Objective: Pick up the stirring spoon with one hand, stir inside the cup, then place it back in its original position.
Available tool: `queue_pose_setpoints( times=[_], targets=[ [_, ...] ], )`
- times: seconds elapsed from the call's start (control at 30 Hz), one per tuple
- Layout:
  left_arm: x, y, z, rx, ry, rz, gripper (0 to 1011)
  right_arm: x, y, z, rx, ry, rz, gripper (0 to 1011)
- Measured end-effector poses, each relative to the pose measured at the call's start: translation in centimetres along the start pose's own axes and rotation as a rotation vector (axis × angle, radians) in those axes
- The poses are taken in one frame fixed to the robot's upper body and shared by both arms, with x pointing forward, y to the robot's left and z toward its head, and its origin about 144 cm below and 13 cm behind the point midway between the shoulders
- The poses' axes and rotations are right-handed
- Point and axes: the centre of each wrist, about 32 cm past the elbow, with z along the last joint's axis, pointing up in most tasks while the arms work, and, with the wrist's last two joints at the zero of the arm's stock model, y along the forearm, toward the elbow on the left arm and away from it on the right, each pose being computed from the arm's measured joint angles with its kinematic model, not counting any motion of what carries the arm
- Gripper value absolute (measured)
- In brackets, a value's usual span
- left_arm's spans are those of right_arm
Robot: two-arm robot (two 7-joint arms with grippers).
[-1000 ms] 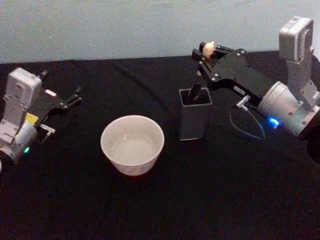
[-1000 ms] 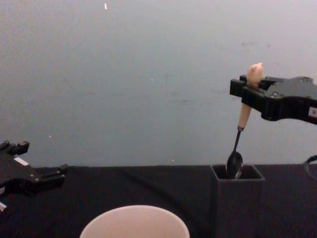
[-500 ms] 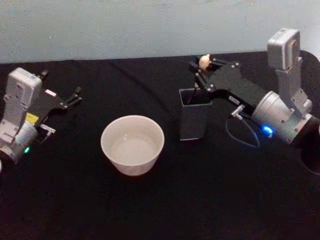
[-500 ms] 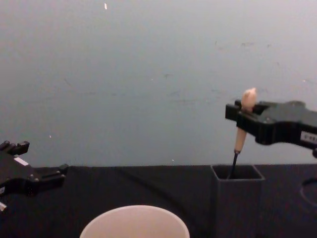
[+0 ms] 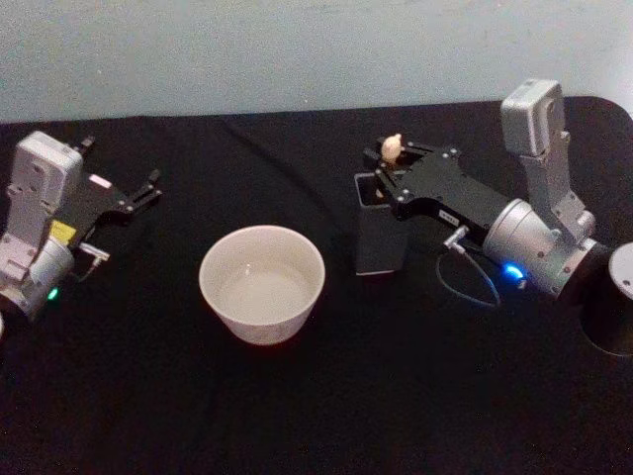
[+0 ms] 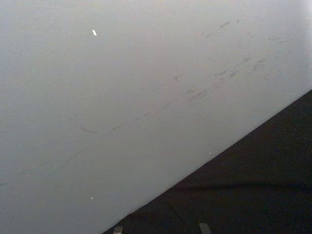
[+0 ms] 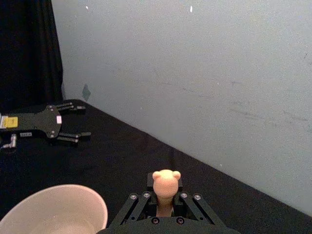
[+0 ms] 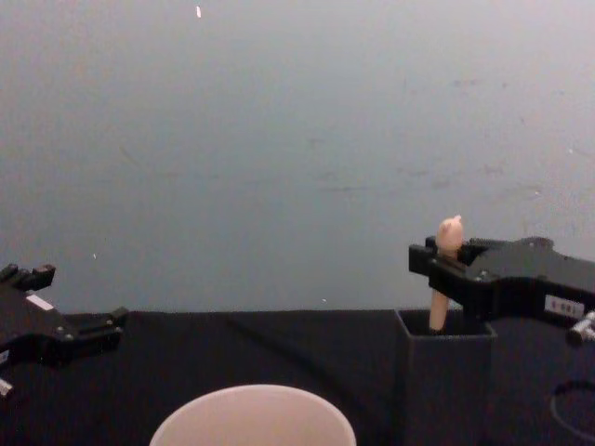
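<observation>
The stirring spoon [image 5: 392, 148] stands upright in the dark grey square holder [image 5: 379, 230], its original position. Just its beige knobbed handle [image 8: 446, 249] rises above the holder's mouth [image 8: 446, 327]; stem and bowl are hidden inside. My right gripper [image 5: 390, 170] is shut on the handle just below the knob [image 7: 166, 181], right above the holder. Left of the holder and apart from it stands the pale round cup [image 5: 262, 285], whose rim also shows in the chest view [image 8: 253, 409] and the right wrist view [image 7: 53, 207]. The left gripper [image 5: 141, 194] rests open at the table's left.
A black cloth [image 5: 326, 396] covers the table, with a pale wall [image 8: 279, 139] behind. A dark round object [image 5: 611, 309] sits at the right edge. A thin cable loop [image 5: 465, 287] hangs under the right wrist.
The right gripper has come down with the spoon. Its bowl and stem have sunk into the holder. The left arm has not moved.
</observation>
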Motion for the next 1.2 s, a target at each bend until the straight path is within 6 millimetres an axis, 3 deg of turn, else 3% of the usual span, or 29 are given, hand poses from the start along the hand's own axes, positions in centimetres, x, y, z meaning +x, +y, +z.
queue_pose_setpoints(
  times=[0.9, 1.2],
  targets=[
    [0.00, 0.00, 0.00, 0.000, 0.000, 0.000, 1001, -0.32, 0.18, -0.58, -0.033, 0.004, 0.003, 179],
    [0.00, 0.00, 0.00, 0.000, 0.000, 0.000, 1001, -0.29, 0.18, -0.53, -0.031, 0.004, 0.003, 427]
  ],
)
